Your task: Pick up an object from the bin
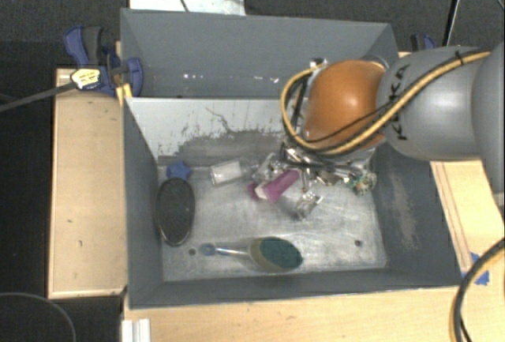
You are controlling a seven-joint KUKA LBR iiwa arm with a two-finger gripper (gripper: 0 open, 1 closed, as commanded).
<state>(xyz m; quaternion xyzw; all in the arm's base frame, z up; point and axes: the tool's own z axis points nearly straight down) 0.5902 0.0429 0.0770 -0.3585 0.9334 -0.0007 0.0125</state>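
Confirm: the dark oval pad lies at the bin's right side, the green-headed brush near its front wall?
No. The camera view shows the dark oval pad at the bin's left side; the green-headed brush is near its front wall.

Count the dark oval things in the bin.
2: a black oval pad at the left, and a dark green oval brush head at the front. The arm may hide more.

the orange cover hides the top of the gripper, which covers one end of a purple thing. the arm runs off the right edge. the small blue thing is too small to tell.
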